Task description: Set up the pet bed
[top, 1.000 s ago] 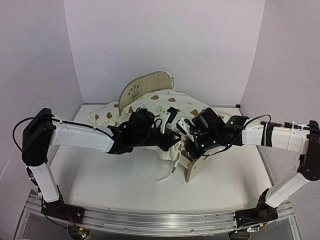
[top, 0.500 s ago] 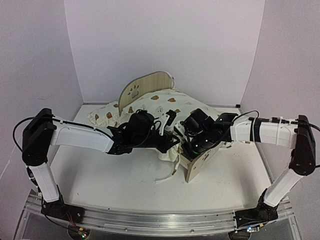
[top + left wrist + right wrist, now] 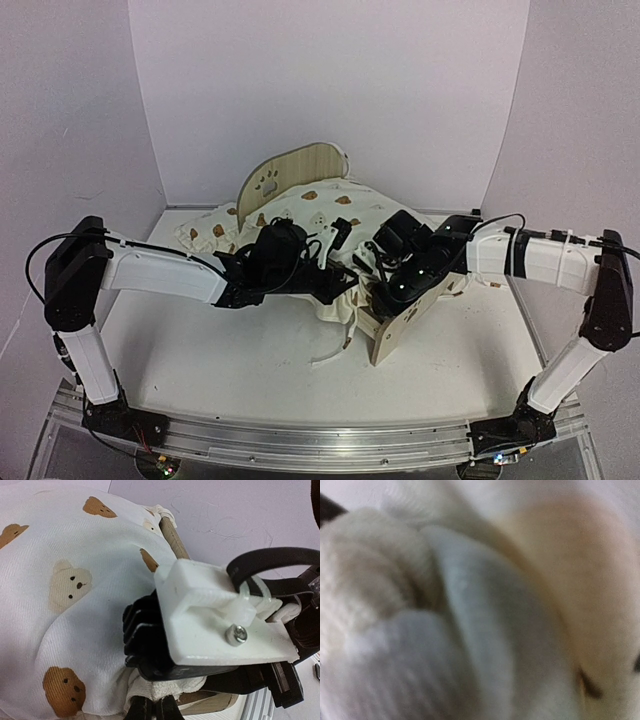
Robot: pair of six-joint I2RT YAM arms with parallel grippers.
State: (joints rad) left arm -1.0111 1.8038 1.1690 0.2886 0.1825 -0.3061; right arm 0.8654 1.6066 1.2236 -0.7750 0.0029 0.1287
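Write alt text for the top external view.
Two robot arms meet over a plywood pet bed, left gripper and right gripper down in the cream bear-print cushion draped across it. Paw-print headboard rises behind; a small matching pillow lies to its left.

The left pincer and right pincer nearly meet at the near edge of the bear-print cushion. The cushion drapes over the pet bed, whose footboard stands just beneath the right pincer on the surface.
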